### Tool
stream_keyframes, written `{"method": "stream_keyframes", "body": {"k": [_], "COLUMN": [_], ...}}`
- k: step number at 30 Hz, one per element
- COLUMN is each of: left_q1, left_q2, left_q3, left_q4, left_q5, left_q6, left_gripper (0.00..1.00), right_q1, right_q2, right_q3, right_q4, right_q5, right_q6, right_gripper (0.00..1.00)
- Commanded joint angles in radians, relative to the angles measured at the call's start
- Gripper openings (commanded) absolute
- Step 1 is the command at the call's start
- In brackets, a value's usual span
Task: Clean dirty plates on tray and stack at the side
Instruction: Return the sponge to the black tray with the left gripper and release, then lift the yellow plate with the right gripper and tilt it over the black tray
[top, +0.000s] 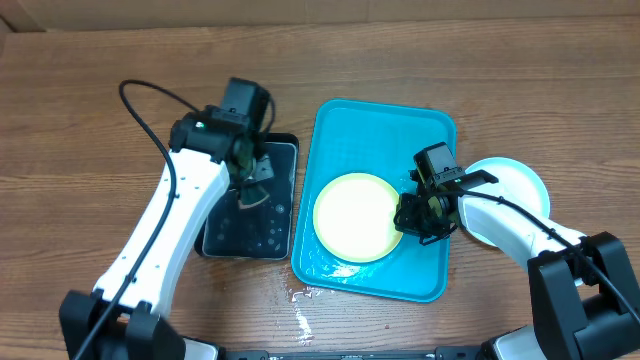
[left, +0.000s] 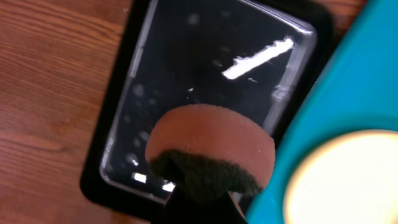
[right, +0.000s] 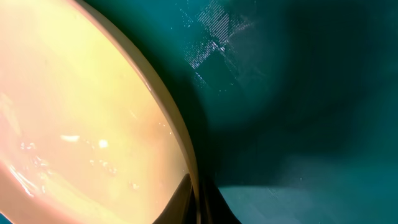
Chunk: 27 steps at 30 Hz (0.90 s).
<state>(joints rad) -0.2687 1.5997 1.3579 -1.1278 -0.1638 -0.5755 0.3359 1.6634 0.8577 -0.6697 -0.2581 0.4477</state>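
- big tray: turquoise-blue
- plate: creamy centre, yellow-green rim
- small tray, left: glossy black, pale specks
- sponge: brown, dark green pad
- table: brown wood grain

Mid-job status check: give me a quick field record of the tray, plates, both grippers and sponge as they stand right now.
tray: turquoise tray, holds one plate
plate on tray: yellow-rimmed plate
plate off tray: pale plate, on the table right of the tray, partly under the right arm
third plate: not visible
left gripper: shut on sponge, above the black tray
right gripper: at the yellow-rimmed plate's right rim, apparently clamped on it
table: water spill at the tray's near-left corner
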Motion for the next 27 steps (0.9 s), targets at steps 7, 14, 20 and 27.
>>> {"method": "stream_keyframes", "body": {"k": [7,14,20,27], "left_q1": [0.068,0.068,0.079,0.107], "left_q2": [0.180,0.104,-0.106,-0.303], "left_q3": [-0.200,-0.134,0.019,0.145], "left_q4": [0.161,0.096,-0.049,-0.148], "left_q5": [0.117,0.165,0.164,0.161], "left_q6": [0.142,0.123,0.123,0.123], "left_gripper": [0.04,0.67,1.00,1.00], "right_q1": [0.000,-0.005,0.012,0.091], "right_q2": [0.016,0.010,-0.076,-0.093], "right_q3": [-0.015,0.004,0.195,0.455], "right_q4": [-0.008,-0.035,-0.233,-0.331], "right_q5": [0.047,0.051,0.210,0.243], "right_q6": [-0.006,-0.006,-0.011,-0.063], "right_gripper": [0.04,0.04,0.04,0.04]}}
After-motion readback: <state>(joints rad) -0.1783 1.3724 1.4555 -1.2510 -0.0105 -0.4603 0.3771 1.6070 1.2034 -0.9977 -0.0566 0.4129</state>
